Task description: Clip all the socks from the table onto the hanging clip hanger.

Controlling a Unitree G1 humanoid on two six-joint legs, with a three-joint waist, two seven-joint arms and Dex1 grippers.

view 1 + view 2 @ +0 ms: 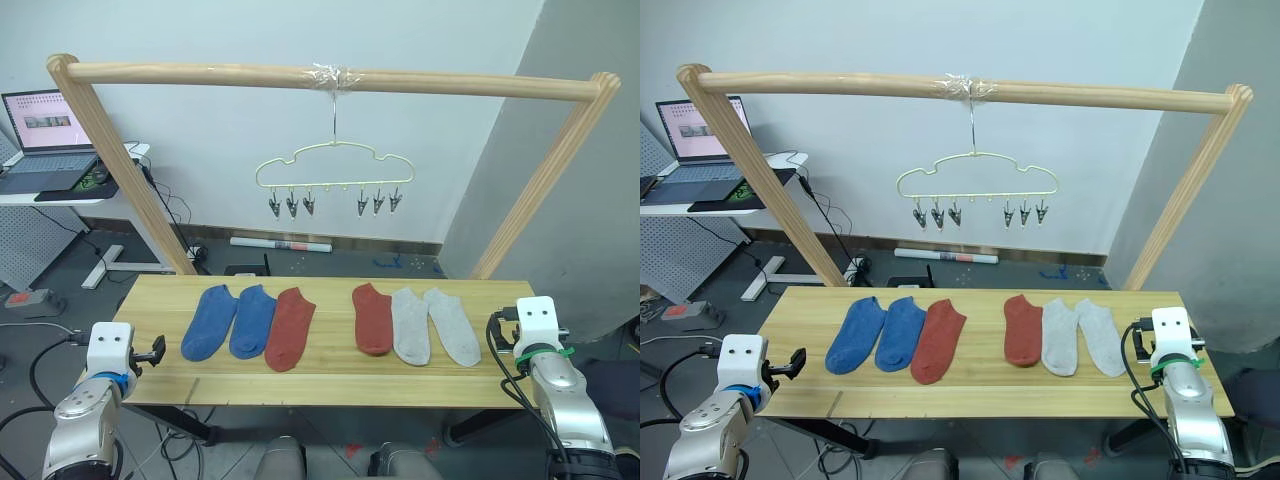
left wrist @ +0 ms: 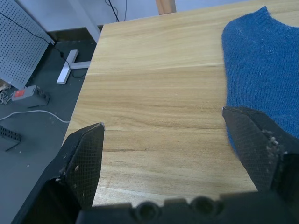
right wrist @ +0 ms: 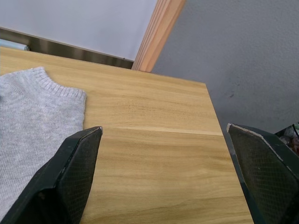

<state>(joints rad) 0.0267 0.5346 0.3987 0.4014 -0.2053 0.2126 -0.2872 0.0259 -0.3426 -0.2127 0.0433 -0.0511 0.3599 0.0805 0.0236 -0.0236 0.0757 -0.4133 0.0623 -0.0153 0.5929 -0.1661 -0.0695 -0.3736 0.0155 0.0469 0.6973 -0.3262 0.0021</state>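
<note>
A: Head views, L to R on the long light wooden plank counter (image 1: 330,385)?

B: Six short ankle socks in a row, two groups w/ a gap between. Left group: blue sock (image 1: 208,321), second blue sock (image 1: 252,320), rust-red sock (image 1: 290,327), neighbours touching. Right group: second rust-red sock (image 1: 373,318), light grey sock (image 1: 410,325), second light grey sock (image 1: 451,325), also touching.

A: Above the counter?

B: Thin pale-yellow wire clip hanger (image 1: 334,165), cloud-like outline, hooked on the round wooden top bar of the frame (image 1: 330,78). Six small metal clips on its lower bar, three + three; none holds a sock. Behind, at left: open laptop (image 1: 45,140) on a side desk.

A: Arms in the head views?

B: Left tool (image 1: 155,350) over the counter's left end, near the first blue sock, not touching. Right arm at the counter's right end; its tool's state can't be read here.

A: Left wrist view?

B: Left tool (image 2: 163,123) w/ black fingers (image 2: 86,156) spread wide, nothing between them; bare counter below, blue sock beside one finger.

A: Right wrist view?

B: Right tool (image 3: 164,128) also spread wide, holding nothing, over the counter's corner; grey sock edge next to one finger (image 3: 77,163), frame post behind.
</note>
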